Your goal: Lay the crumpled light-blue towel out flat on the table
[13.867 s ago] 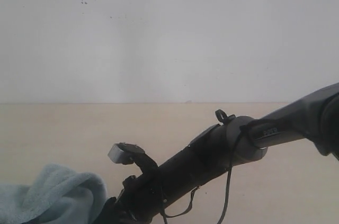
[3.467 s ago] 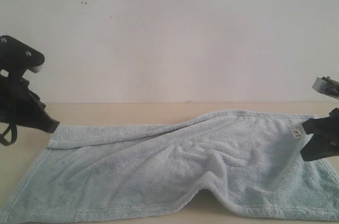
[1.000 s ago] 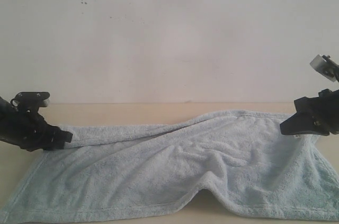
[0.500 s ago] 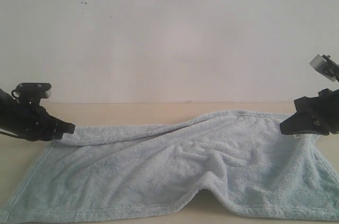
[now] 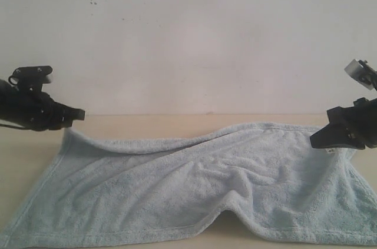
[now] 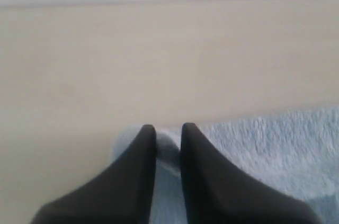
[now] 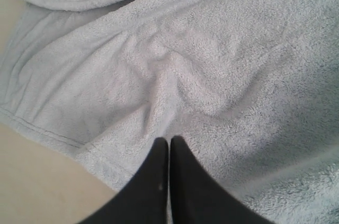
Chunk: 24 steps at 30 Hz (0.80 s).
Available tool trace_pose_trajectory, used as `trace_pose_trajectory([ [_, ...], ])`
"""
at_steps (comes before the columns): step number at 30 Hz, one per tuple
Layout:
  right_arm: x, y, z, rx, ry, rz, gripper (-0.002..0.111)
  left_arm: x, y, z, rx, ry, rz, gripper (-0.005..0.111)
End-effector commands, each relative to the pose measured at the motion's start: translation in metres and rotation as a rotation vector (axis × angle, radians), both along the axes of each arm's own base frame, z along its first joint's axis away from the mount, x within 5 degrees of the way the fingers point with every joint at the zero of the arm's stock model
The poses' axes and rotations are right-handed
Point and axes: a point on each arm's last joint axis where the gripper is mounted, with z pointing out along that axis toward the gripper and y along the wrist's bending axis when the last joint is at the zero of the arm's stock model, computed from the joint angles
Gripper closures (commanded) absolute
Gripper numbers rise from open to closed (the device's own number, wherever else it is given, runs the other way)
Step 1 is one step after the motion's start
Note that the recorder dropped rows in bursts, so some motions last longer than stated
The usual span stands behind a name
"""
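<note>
Where the table (image 5: 177, 123) ends behind the towel (image 5: 177, 190), a white wall (image 5: 206, 43) rises.

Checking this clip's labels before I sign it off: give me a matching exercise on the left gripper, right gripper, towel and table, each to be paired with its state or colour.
Things:
1. left gripper
2. right gripper
3. towel
4. table

States:
A. pale beige, bare behind the cloth
B. light blue, mostly spread, with a hump at its near edge
C. jaws tight together on the cloth's right end
D. jaws a little apart, pinching the cloth's raised far-left corner

Pairs: 1-D; 2-C; 3-B; 4-A
</note>
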Motion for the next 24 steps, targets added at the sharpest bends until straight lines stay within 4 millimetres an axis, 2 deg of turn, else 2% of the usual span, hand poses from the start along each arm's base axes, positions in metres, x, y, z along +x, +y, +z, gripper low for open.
trace_pose_trajectory([
  [1,-0.001,0.002,0.005,0.026,-0.013,0.014,0.108,0.040,-0.002,0.001,-0.038,-0.086,0.038,0.081],
  [5,-0.004,0.005,0.006,0.052,0.000,0.052,0.108,0.069,-0.009,-0.006,-0.191,-0.033,0.033,0.048],
  [6,-0.005,0.005,0.006,0.057,0.002,0.061,0.108,0.071,-0.011,-0.006,-0.217,-0.011,0.025,0.044],
  [8,-0.006,0.006,0.007,0.066,0.008,0.073,0.108,0.073,-0.012,0.000,-0.194,-0.005,-0.004,0.045],
  [12,-0.008,0.007,0.007,0.075,0.013,0.093,0.108,0.064,-0.016,0.026,-0.097,-0.008,-0.107,0.057],
  [14,-0.008,0.007,0.006,0.058,0.016,0.100,0.108,0.054,-0.011,0.039,-0.066,0.027,-0.148,0.059],
  [16,-0.012,0.000,-0.003,-0.059,0.079,0.100,0.108,0.036,-0.003,0.048,-0.038,0.104,-0.192,0.059],
  [17,-0.016,-0.011,-0.013,-0.196,0.171,0.068,0.108,0.021,0.000,0.050,-0.015,0.161,-0.216,0.059],
  [19,-0.019,-0.019,-0.018,-0.284,0.231,0.032,0.108,0.003,0.007,0.056,-0.007,0.185,-0.205,0.059],
  [21,-0.019,-0.019,-0.019,-0.289,0.238,0.032,0.108,-0.013,0.014,0.061,0.005,0.188,-0.188,0.059],
  [24,-0.024,-0.015,-0.019,-0.261,0.273,0.076,0.108,-0.057,0.027,0.076,0.025,0.155,-0.123,0.059],
])
